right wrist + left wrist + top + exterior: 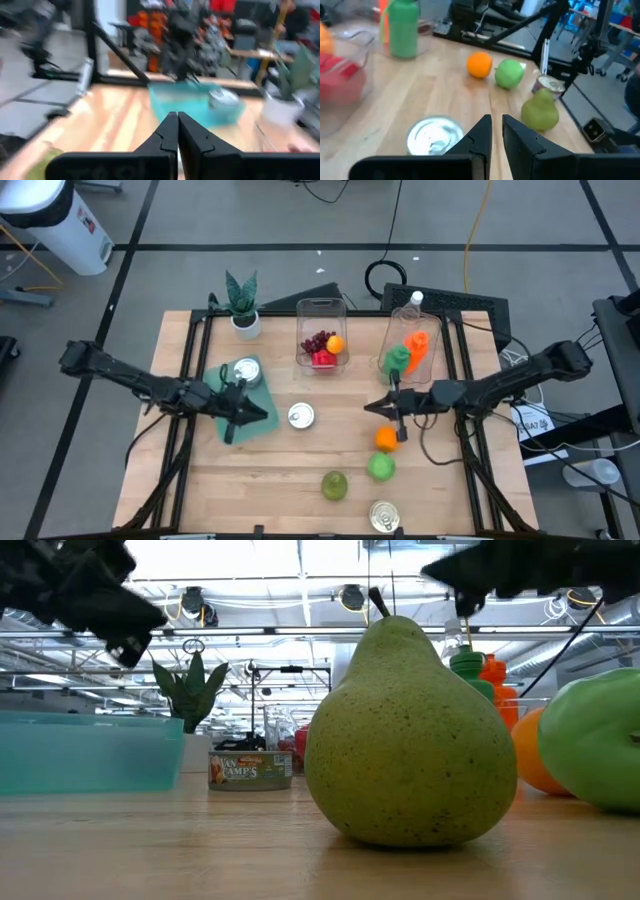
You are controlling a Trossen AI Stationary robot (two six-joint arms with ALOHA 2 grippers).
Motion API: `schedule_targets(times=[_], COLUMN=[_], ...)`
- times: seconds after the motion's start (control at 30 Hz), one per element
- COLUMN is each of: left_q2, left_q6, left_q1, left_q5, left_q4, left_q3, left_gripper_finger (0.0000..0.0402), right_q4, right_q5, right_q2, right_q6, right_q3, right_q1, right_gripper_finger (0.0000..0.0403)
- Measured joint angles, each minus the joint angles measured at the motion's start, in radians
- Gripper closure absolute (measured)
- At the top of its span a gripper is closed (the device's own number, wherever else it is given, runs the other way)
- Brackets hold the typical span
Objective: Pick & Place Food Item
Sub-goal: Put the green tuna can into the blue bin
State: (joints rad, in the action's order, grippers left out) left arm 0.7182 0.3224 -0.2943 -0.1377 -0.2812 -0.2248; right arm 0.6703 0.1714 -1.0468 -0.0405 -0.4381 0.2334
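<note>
Food lies toward the table's near right: an orange [386,438], a green apple [381,467] and a pear [334,485], each resting on the wood. My right gripper [390,408] is shut and empty, hovering just beyond the orange on its far side; its touching fingertips [177,125] face the teal container [200,102]. My left gripper [238,412] hangs over that teal container [250,415], fingers a narrow gap apart [496,127], holding nothing. In the left wrist view I see the orange [479,65], apple [509,73] and pear [540,111].
One can [245,372] sits in the teal container, another [300,416] stands beside it, a third [384,517] is at the near edge. Clear bins hold grapes and fruit [322,345] and green and orange bottles [410,350]. A potted plant [243,305] stands far left.
</note>
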Motion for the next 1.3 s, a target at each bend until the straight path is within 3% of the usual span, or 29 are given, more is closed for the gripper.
schedule_targets(times=[0.23,0.43,0.6,0.8,1.1,1.3], left_q2=[0.365,0.664,0.818,0.884,0.886,0.891], left_q6=[-0.09,-0.13,-0.169,-0.149,-0.05,-0.056], left_q1=[-0.085,-0.062,-0.035,-0.012,0.028,0.029], left_q5=[-0.019,-0.021,-0.053,-0.257,-0.153,-0.133], left_q4=[0.099,0.286,0.338,0.368,0.509,0.485], left_q3=[-0.235,-0.459,-0.57,-0.621,-0.621,-0.621], left_gripper_finger=[0.0351,0.0351,0.0351,0.0351,0.0351,0.0351], right_q4=[-0.089,-0.065,0.014,0.051,0.04,0.036], right_q5=[0.009,0.008,0.007,0.007,0.007,0.007], right_q2=[-0.114,-0.193,-0.233,-0.244,-0.244,-0.244], right_q6=[0.031,0.005,-0.008,-0.009,0.014,0.013], right_q3=[-0.023,-0.032,-0.032,-0.032,-0.032,-0.032], right_q1=[-0.051,-0.063,-0.063,-0.063,-0.063,-0.063], right_gripper_finger=[0.0402,0.0402,0.0402,0.0401,0.0401,0.0402])
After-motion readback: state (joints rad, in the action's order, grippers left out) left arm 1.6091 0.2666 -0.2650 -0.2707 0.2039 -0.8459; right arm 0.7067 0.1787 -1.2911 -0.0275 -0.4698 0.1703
